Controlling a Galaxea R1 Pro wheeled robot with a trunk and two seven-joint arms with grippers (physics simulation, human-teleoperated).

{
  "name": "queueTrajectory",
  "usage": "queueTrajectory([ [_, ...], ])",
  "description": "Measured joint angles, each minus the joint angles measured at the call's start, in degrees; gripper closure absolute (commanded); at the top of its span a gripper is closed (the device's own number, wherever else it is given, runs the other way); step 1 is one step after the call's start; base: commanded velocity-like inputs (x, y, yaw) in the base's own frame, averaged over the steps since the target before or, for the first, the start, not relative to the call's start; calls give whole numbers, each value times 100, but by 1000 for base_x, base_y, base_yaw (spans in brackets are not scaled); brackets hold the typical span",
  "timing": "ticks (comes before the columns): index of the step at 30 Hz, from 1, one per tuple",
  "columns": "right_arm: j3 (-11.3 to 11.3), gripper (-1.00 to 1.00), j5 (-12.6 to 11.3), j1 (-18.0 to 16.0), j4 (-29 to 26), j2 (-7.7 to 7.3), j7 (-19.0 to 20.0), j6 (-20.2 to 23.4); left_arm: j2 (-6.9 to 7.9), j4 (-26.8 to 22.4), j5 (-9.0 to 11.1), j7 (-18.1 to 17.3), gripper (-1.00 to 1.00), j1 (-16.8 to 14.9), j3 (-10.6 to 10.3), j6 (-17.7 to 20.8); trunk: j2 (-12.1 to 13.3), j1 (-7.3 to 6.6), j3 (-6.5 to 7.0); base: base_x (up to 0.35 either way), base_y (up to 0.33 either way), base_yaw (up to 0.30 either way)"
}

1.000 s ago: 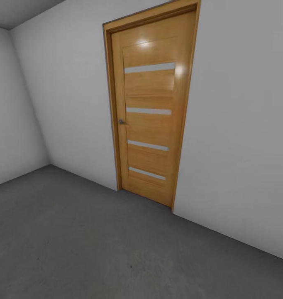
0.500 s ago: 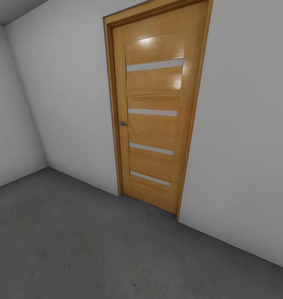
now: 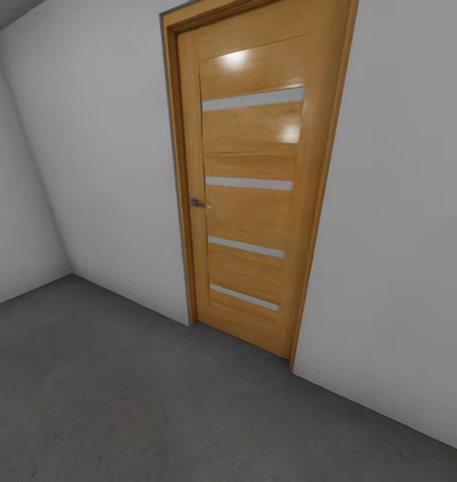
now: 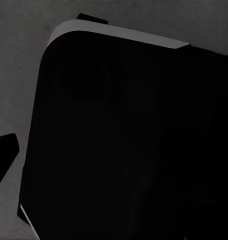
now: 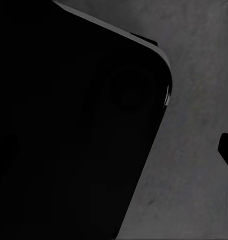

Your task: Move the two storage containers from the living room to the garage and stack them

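1. Door (image 3: 252, 181) of slatted wood stands shut in a white wall (image 3: 108, 154), its top cut off by the frame edge.
2. Concrete floor (image 3: 121, 402) spreads below.
3. Both wrist views show a dark, rounded body (image 4: 134, 140) over grey floor; either gripper's state: cannot tell.

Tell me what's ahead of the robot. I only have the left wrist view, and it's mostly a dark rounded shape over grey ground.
Observer: In the head view, a wooden door with four pale horizontal strips stands shut in a white wall.
Operator: Where's its handle?
Observer: The small metal handle sits at the door's left edge in that view, about halfway up.
Operator: And the ground in front of it?
Observer: A dark grey, rough floor runs up to the door and to a corner at the left, where a side wall meets the first.
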Motion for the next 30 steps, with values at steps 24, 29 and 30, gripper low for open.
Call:
queueTrajectory([
  [24,-1,-100,19,0,0,3,40,-21,0,0,1,0,-100,0,2,0,0,0,0,322,14,0],
  [29,-5,-100,19,0,0,7,41,-23,0,0,1,0,-100,0,2,0,0,0,0,319,144,-22],
  [30,-5,-100,19,0,0,9,40,-24,0,0,0,0,-100,0,3,0,0,0,0,311,184,-112],
])
